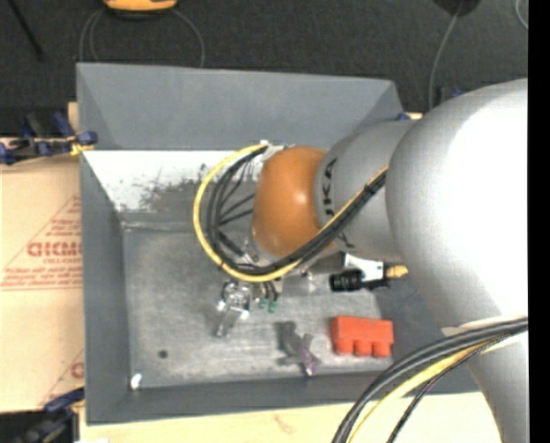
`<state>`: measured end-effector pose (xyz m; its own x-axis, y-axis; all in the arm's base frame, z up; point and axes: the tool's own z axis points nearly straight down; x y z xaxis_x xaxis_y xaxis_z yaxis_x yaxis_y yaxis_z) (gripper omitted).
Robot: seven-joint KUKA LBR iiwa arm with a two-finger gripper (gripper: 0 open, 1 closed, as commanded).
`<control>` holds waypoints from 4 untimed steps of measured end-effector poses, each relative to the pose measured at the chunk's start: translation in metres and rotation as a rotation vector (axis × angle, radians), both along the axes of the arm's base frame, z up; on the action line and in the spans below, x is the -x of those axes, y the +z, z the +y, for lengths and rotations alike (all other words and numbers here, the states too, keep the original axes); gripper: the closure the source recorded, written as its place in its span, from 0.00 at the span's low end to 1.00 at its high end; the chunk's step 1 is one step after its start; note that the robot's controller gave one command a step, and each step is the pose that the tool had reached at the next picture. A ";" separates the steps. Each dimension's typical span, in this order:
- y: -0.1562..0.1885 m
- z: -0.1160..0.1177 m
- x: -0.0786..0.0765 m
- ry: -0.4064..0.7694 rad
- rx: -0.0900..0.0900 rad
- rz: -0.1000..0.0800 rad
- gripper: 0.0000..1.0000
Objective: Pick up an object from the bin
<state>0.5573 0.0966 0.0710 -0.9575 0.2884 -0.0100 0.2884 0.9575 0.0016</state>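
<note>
Dark flooring surrounds a grey metal bin (pixel 100 247) with sloping walls and a scuffed, flat bottom. Few things lie in it, all loose and apart from one another. An orange-red block (pixel 360 336) with a notched lower edge sits near the front right. Just left of it lies a dark grey-purple piece (pixel 298 347) of irregular shape. Farther back on the right, a small black part with a white end (pixel 353 280) lies under the arm's edge. A tiny dark speck (pixel 162 354) rests near the front left.

The arm (pixel 441 210) reaches in from the right and covers much of the bin's right and rear. Its orange cover (pixel 289 201) and looping yellow and black cables (pixel 210 220) hang over the middle. The gripper (pixel 231 310) points down over bare floor at the bin's centre-left, with the grey-purple piece its nearest neighbour, off to its right and clear of it. Whether it is released or clenched I cannot tell; nothing is seen held.
</note>
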 end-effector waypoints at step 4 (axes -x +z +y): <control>0.182 -0.031 -0.023 0.397 0.003 -0.002 1.00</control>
